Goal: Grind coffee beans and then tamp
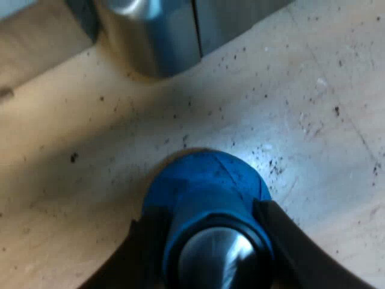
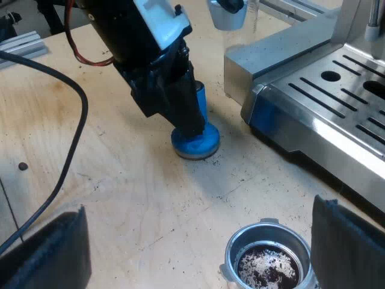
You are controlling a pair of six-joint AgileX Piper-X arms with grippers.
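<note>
Left jaws clench the blue tamper [image 1: 204, 186] standing on the speckled tabletop [image 1: 301, 90]; right jaws gape over the holder's [image 2: 271, 230] uneven grounds [image 2: 267, 268].

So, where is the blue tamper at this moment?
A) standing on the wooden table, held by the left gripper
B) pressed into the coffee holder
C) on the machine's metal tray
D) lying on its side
A: the blue tamper stands upright with its base on the wooden table, and the left gripper clamps it from both sides.
</note>
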